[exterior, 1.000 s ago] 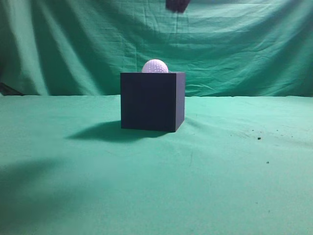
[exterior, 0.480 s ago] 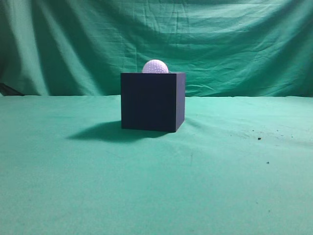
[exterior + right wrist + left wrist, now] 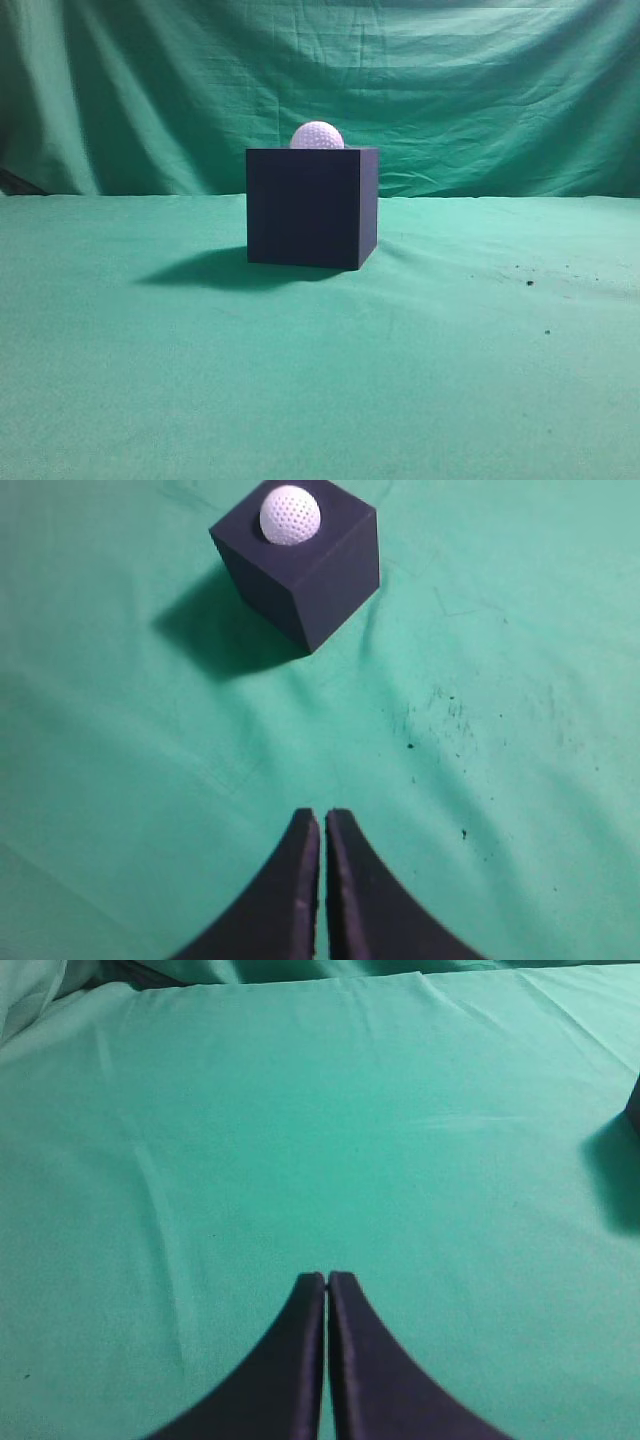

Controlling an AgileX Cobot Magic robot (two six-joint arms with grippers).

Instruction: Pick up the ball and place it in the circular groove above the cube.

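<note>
The white dimpled ball (image 3: 317, 136) sits on top of the dark navy cube (image 3: 312, 208), partly sunk into its top, in the middle of the green cloth. The right wrist view shows the ball (image 3: 290, 515) on the cube (image 3: 300, 565) from above. My right gripper (image 3: 323, 820) is shut and empty, well back from the cube over bare cloth. My left gripper (image 3: 327, 1280) is shut and empty over bare cloth, with only the cube's corner (image 3: 634, 1108) at the right edge of its view. Neither gripper shows in the exterior view.
Green cloth covers the table (image 3: 320, 380) and hangs as a backdrop (image 3: 480, 90). Small dark specks (image 3: 440, 715) lie on the cloth right of the cube. The cube casts a shadow (image 3: 200, 270) to its left.
A dark gripper part at the top edge of the exterior view one second ago has gone out of view. The ball and cube have not moved.
</note>
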